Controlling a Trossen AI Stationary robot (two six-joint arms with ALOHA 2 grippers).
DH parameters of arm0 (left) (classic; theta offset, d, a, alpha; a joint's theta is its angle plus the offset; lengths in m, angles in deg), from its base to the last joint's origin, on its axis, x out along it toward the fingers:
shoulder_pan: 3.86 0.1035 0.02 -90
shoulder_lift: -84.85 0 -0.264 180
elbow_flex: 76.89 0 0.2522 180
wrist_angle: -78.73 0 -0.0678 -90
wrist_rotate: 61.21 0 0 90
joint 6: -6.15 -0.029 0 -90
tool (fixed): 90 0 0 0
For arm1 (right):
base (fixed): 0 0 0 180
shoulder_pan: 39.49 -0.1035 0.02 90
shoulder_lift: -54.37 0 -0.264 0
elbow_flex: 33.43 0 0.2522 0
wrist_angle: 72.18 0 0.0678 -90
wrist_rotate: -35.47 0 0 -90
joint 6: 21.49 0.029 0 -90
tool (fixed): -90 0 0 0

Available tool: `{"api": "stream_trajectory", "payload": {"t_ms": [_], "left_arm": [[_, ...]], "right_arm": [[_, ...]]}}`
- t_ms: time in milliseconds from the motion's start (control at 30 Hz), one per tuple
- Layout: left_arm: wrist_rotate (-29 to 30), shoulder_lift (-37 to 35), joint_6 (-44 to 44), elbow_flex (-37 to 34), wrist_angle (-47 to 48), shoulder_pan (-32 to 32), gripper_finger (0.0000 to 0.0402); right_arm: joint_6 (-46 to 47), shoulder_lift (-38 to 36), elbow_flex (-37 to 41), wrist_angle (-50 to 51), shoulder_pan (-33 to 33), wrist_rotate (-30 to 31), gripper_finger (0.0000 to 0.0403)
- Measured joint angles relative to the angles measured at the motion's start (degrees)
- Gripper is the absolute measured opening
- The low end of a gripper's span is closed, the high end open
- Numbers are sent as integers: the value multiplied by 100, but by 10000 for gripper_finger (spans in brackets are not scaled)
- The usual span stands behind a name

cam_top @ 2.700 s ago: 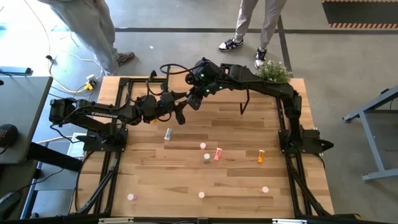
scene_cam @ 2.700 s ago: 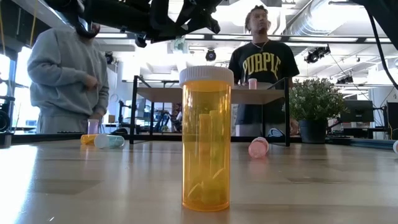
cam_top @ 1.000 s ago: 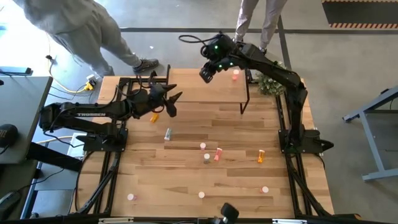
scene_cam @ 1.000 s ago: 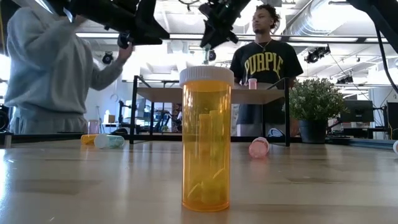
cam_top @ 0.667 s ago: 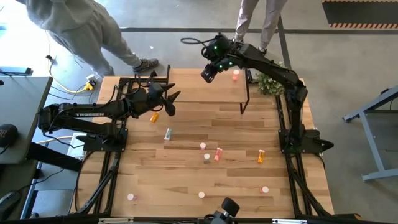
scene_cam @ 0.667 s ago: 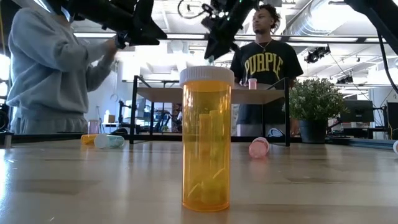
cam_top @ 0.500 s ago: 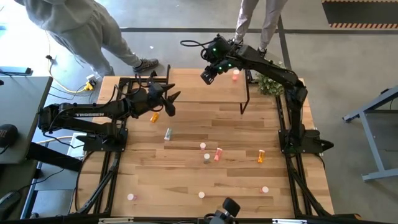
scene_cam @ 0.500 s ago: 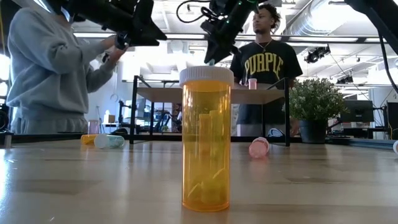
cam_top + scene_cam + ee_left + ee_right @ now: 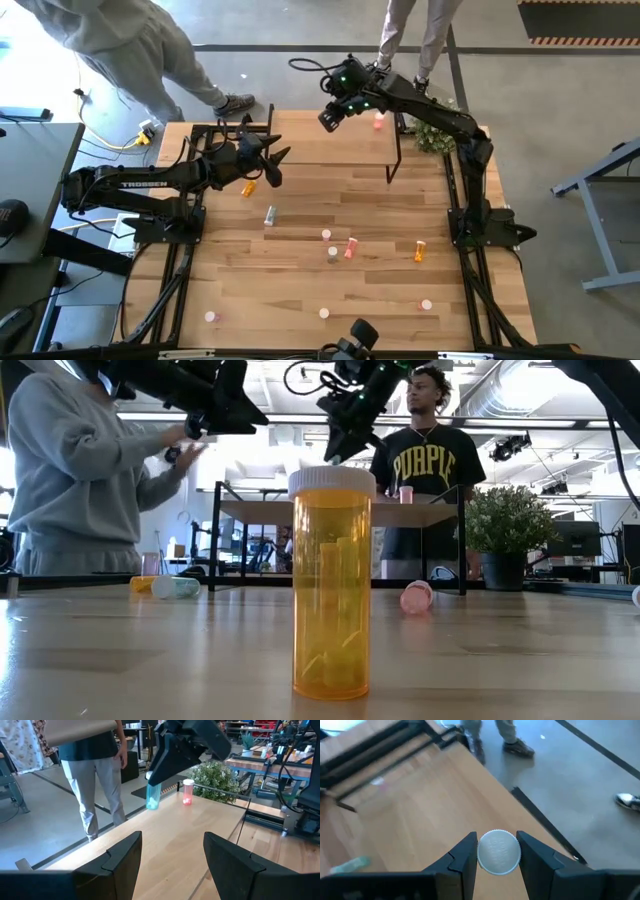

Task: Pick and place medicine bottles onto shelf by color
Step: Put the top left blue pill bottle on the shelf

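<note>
The shelf (image 9: 310,150) stands at the table's far side on thin black legs. My right gripper (image 9: 328,120) hovers over its far edge, shut on a pale blue-green medicine bottle (image 9: 153,796) with a white cap. A pink bottle (image 9: 378,122) stands on the shelf to the right of it. My left gripper (image 9: 272,165) waits open beside the shelf's left end, holding nothing. Other medicine bottles lie or stand on the tabletop, among them an orange one (image 9: 247,187), a pale one (image 9: 269,214) and a red-pink one (image 9: 350,247). My right gripper pinches the bottle at its white cap (image 9: 498,852) between the two fingers, one on each side. The fingers come from above, slanting down. The bottle hangs upright below them at the shelf's far edge; whether its base touches the board I cannot tell.
A large-looking orange bottle (image 9: 332,580) stands close before the low camera. A potted plant (image 9: 440,115) sits at the far right corner. Two people stand beyond the table's far edge. The table's near half holds only scattered bottles (image 9: 324,313).
My right gripper, still shut on the bottle, has sunk a little over the shelf and tipped slightly. The person at the far left has moved a hand.
</note>
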Motion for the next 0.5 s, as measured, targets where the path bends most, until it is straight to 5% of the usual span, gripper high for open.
{"api": "stream_trajectory", "payload": {"t_ms": [500], "left_arm": [[69,-17,0,0,32,2,202]], "right_arm": [[-642,432,2,-572,-186,-335,115]]}}
